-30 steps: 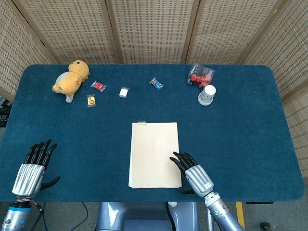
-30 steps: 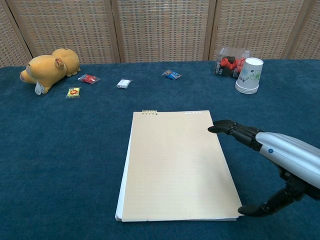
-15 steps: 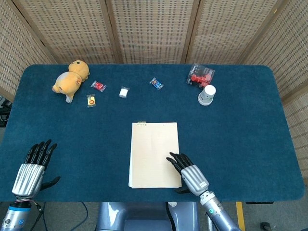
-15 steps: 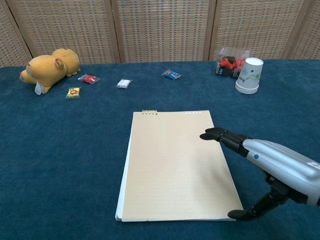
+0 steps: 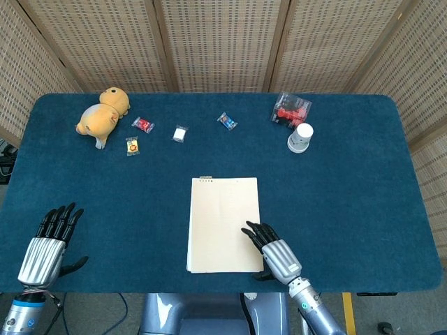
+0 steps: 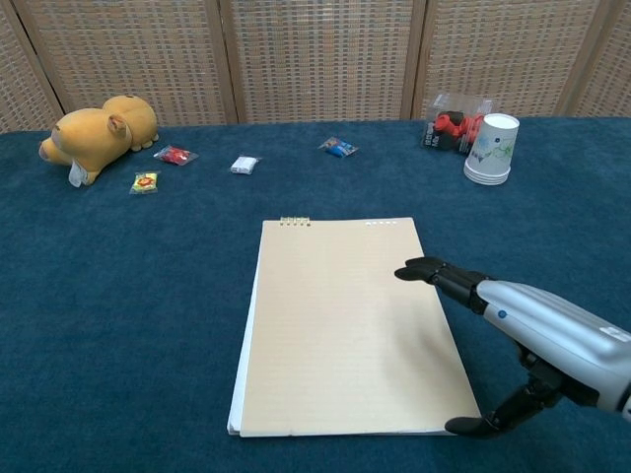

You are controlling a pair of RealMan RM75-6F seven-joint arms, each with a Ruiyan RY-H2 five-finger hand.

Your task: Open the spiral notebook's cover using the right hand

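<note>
Cover's not opened yet: the spiral notebook (image 5: 224,225) lies shut, right robot hand (image 5: 273,252) spread empty at its lower right edge.

Silver-and-black left hand (image 5: 47,244) showed only in head view; its forearm was cut off by bottom edge at 7 o'clock. Silver-and-black right hand (image 6: 532,340) ran off chest view at 4 o'clock. Print on small candy wrappers (image 5: 142,125) was too small to read. Contents of clear plastic box with red toy (image 5: 291,109) were unclear.
</note>
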